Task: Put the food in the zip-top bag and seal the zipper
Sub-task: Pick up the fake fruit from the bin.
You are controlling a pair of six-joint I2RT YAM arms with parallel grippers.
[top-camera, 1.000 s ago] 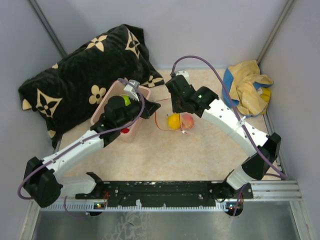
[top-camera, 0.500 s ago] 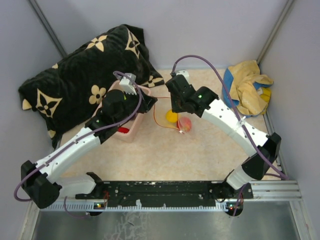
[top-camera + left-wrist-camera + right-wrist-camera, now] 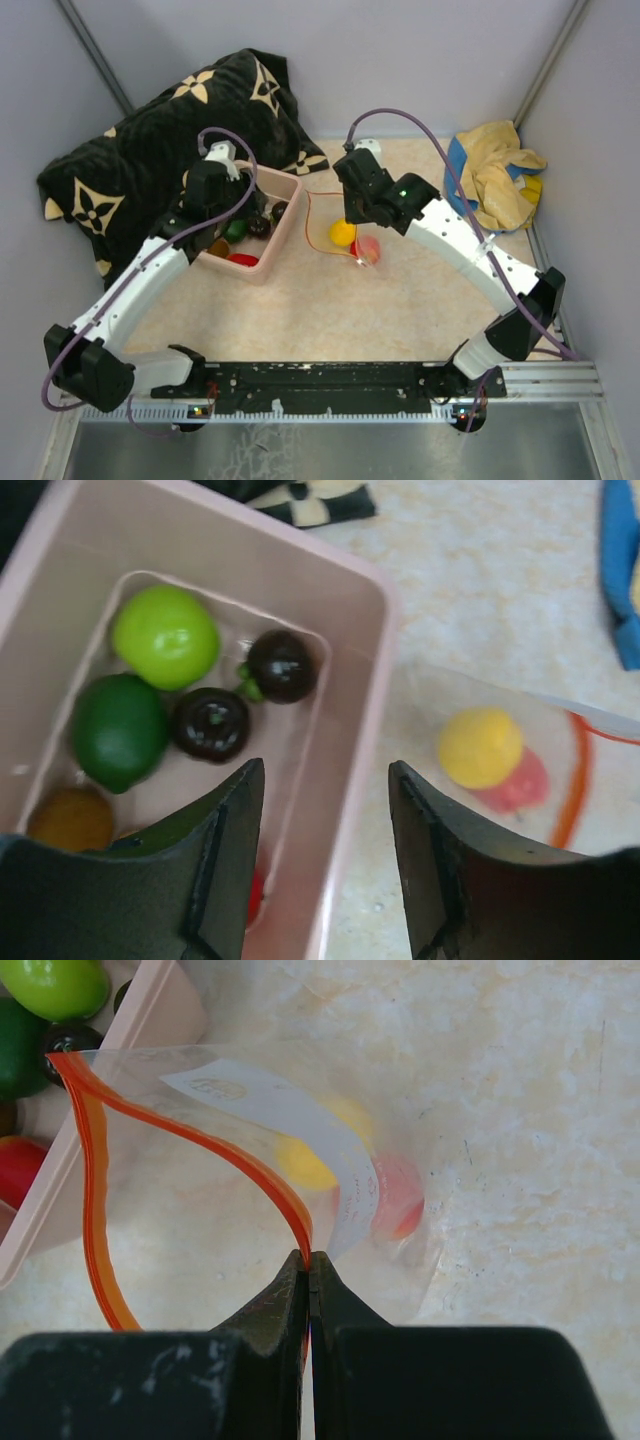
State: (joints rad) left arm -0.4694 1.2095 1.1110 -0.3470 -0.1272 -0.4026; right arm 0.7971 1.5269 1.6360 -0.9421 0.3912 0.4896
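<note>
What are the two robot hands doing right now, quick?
Left gripper: open, empty, above the pink tub.
Right gripper: shut on the zipper of the zip-top bag.

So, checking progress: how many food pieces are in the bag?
2: a yellow piece and a red piece beside it, both deep inside the zip-top bag. None look hidden.

This is a robotics lab test cell. Plain grey wall panels (image 3: 420, 60) with dark metal corner struts (image 3: 95, 50) box in a beige marbled tabletop (image 3: 330, 320). Two white-and-black robot arms (image 3: 140, 290) trailing purple cables (image 3: 388, 111) are bolted to a black mounting rail (image 3: 330, 378) beside silver aluminium framing (image 3: 560, 378). Staged props sit about: a black cushion with cream flowers (image 3: 150, 170) and a pink rectangular plastic tub (image 3: 280, 232) of glossy toy fruits (image 3: 165, 637).
</note>
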